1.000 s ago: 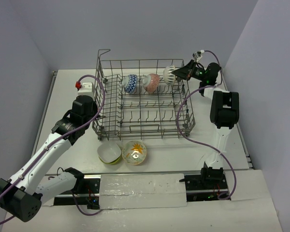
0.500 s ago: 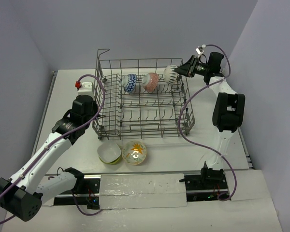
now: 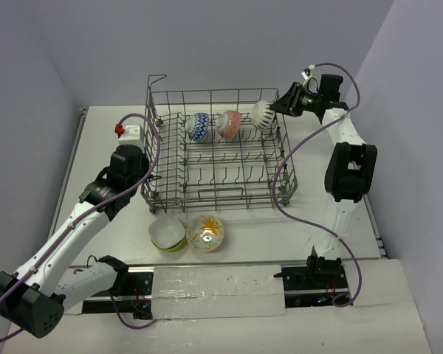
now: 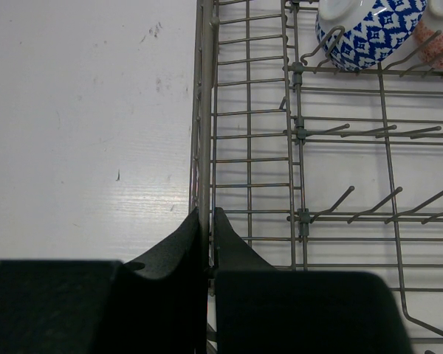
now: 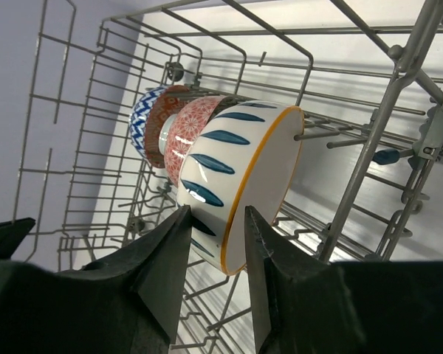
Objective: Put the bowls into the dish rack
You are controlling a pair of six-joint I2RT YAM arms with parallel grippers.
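white bowl on edge in rack back row, beside red bowl & blue bowl, R gripper part-open, loose round its rim, L gripper pinched on rack's left rim, green bowl & floral bowl on table out front

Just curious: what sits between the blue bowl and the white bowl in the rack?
The red-orange bowl, between blue bowl and white bowl, seen in the top view.
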